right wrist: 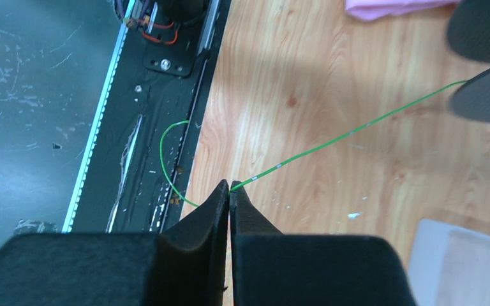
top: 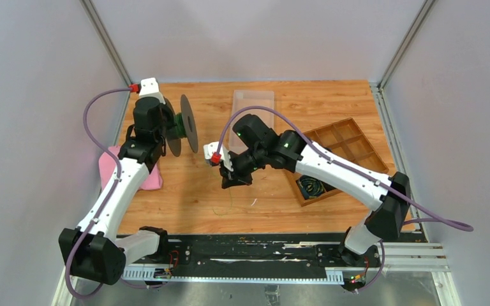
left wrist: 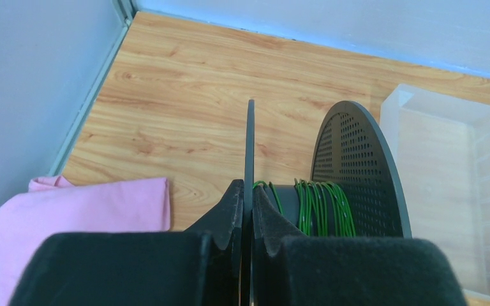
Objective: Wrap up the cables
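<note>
Green cable (right wrist: 332, 141) in right end effector (right wrist: 230, 188)

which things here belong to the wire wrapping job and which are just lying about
In the job: green wire, black spool holding its turns, left gripper pinching the spool's flange, right gripper pinching the wire.
Lying about: pink cloth, clear plastic tray, wooden divided box, dark cable coil inside it.
</note>
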Available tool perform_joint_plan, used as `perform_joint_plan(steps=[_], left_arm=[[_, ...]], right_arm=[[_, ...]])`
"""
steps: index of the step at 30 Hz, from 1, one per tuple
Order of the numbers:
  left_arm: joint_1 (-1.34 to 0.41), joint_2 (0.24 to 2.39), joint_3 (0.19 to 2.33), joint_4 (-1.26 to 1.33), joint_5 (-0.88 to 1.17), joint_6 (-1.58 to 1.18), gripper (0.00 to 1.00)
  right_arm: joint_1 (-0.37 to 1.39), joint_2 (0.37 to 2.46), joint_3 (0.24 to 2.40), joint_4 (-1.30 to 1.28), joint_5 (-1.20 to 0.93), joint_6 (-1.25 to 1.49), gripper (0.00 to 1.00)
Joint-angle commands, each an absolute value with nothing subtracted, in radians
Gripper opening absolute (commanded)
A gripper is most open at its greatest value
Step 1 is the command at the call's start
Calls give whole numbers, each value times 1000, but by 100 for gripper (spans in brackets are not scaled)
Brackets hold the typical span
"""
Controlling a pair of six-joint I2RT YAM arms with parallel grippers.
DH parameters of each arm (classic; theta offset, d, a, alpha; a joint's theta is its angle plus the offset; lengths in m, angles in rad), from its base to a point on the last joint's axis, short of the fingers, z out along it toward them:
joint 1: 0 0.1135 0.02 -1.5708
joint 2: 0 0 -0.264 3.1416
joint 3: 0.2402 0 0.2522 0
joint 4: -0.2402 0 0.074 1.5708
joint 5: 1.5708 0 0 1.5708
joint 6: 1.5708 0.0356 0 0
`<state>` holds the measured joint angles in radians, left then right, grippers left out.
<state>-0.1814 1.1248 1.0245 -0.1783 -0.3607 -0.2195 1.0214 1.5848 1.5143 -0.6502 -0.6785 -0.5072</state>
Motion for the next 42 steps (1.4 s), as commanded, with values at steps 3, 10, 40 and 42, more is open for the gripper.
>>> perform_joint_plan(steps=[3,10,40,42], left_arm=[[-215,1087,992,-10,-425,-116,0],[-236,1068,944,-4,-353,-82,0],[-413,986,783,-25,-100,138,0],[-414,981,778,-26,-77,141,0]], right_arm=[[1039,1557,1676,-814,-678,-521,1],[1000,1574,1823,-819,-627,-466,1],[849,1718,2088,-719,-313,-410,1],[834,1719,2085,-711,-306,-414,1]])
